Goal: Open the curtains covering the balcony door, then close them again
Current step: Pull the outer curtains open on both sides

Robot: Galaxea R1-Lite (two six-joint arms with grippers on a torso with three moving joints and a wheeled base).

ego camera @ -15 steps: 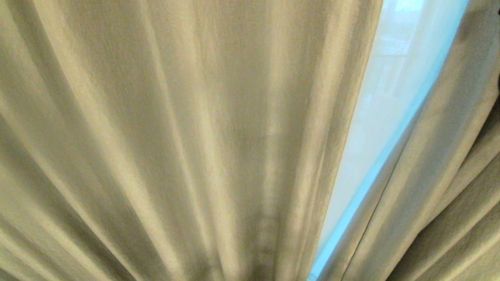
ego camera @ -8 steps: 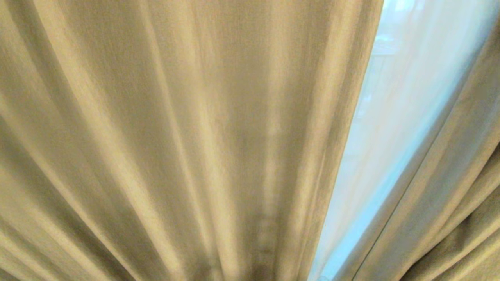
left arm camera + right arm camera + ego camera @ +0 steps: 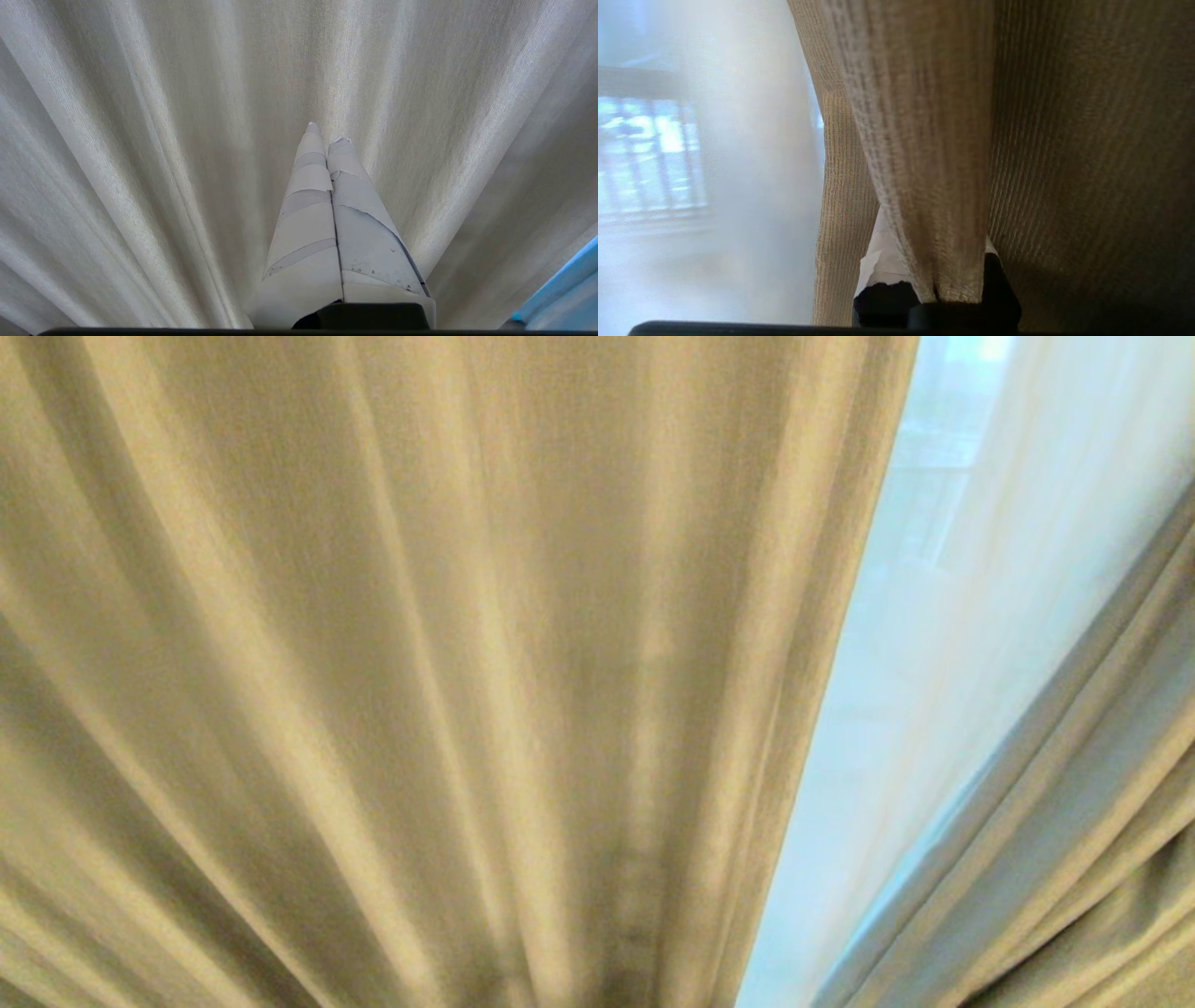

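Now gap wider: right gripper [image 3: 945,284] clenched on curtains [image 3: 467,663], sheer layer [image 3: 934,663] exposed; left gripper [image 3: 327,135] closed, empty.

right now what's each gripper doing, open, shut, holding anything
Left gripper: shut, holding nothing, pointing at the pleated cream textured curtain.
Right gripper: shut on a fold of the heavy cream curtain, beside the thin white sheer layer.

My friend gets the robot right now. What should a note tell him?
Right end effector: shut on a fold of the cream curtain, pulling it aside.
Left end effector: shut, empty, parked facing the left drape.
The gap has widened over the last second; the sheer hangs in it, with the balcony door behind.
Left: finish opening, then close.
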